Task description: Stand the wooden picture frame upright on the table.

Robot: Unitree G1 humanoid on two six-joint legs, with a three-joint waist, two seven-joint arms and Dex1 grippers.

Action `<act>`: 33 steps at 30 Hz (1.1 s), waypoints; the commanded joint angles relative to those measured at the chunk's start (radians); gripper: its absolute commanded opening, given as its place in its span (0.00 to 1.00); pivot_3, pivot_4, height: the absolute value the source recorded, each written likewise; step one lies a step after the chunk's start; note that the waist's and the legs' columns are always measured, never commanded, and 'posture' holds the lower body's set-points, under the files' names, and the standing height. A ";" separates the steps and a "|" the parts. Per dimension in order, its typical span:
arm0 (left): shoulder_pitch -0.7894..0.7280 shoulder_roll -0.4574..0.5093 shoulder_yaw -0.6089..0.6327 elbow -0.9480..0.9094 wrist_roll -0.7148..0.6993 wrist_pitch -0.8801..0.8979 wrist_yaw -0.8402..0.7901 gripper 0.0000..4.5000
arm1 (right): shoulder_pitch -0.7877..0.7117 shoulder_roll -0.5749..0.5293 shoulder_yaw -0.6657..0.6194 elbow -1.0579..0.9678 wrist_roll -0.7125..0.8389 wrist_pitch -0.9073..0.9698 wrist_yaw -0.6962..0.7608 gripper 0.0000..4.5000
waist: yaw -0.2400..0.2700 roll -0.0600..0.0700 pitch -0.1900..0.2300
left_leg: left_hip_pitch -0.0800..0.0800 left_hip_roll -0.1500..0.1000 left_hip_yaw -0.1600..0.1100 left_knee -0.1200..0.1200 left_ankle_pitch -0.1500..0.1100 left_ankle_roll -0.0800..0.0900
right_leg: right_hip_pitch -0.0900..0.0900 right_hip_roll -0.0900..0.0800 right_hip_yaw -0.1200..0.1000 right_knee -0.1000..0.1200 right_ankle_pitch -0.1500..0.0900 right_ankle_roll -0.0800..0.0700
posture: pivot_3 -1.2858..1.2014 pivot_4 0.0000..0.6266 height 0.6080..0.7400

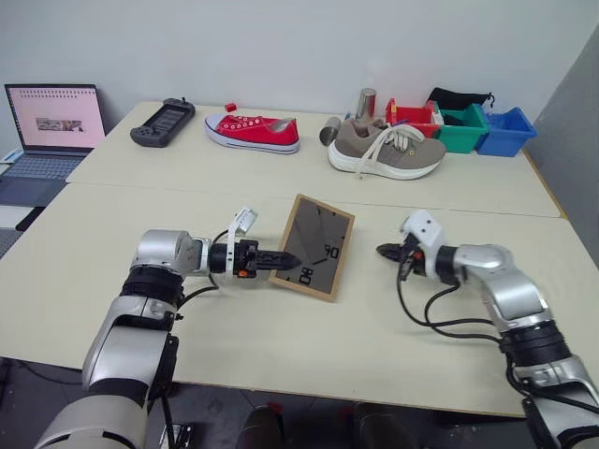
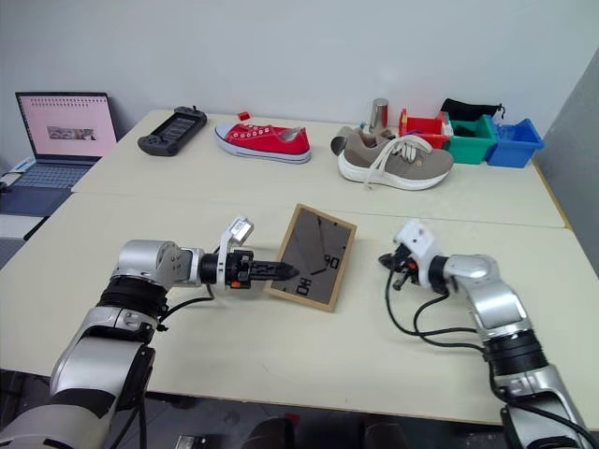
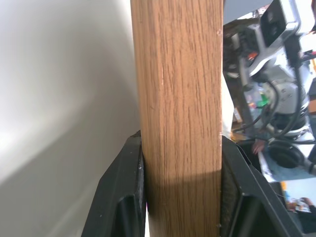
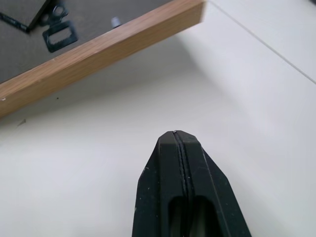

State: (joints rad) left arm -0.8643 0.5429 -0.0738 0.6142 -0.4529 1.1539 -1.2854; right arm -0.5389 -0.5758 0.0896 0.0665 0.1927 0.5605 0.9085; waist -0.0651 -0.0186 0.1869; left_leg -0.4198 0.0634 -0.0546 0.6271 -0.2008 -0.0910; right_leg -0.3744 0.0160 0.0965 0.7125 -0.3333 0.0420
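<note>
Your worktop is a wide pale cream surface with plenty of bare room in front, a laptop sits off its left edge, and along its far edge sit a red sneaker, a tan sneaker and a few coloured bins, all well apart from the job. The wooden picture frame stands near the middle of the worktop, tilted with its dark back panel toward you, and its prop leg shows as a thin dark line on that panel; whether the leg is swung out enough to carry the frame, you cannot tell from here. Your left claw is clamped on the frame's left wooden edge, both black fingers pressed against the light wood on either side (the left wrist view makes this plain). Your right claw is closed on nothing and hangs above the worktop, near the frame's right edge but clear of it. The risk is in letting go: if the leg is not set behind, the frame will likely fall flat once the left claw opens. A sideways drag as the fingers part could also twist it over, and the closed right claw is poorly placed to catch it.
</note>
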 commanded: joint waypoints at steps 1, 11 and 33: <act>-0.003 0.002 0.113 -0.166 -0.086 0.060 0.071 0.30 | -0.118 -0.025 -0.116 -0.110 0.227 0.257 0.081 0.15 | -0.005 0.000 0.001 | 0.000 0.000 0.000 0.000 0.000 0.000 | 0.000 0.000 0.000 0.000 0.000 0.000 | 0.52 0.24 1.00; 0.058 -0.058 0.216 -0.328 -0.174 0.085 0.223 0.30 | -0.352 0.122 -0.113 -0.087 0.398 0.463 0.002 0.67 | -0.013 0.000 0.001 | -0.003 0.000 0.000 0.000 0.000 0.000 | -0.002 0.000 0.000 -0.001 0.000 0.000 | 0.52 0.24 1.00; 0.107 -0.032 0.232 -0.354 -0.239 0.068 0.304 0.30 | -0.355 0.130 -0.082 -0.207 0.584 0.548 0.095 1.00 | -0.011 0.000 0.001 | -0.013 0.000 -0.001 0.001 0.000 0.000 | -0.012 -0.001 -0.001 0.001 0.000 0.000 | 0.52 0.24 1.00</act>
State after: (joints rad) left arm -0.7505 0.4947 0.1266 0.2879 -0.6622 1.2397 -0.9713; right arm -0.8890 -0.4276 0.0502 -0.1012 0.7235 1.0815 0.9897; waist -0.0758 -0.0187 0.1882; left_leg -0.4324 0.0632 -0.0555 0.6282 -0.2006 -0.0913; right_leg -0.3868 0.0152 0.0953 0.7140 -0.3331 0.0417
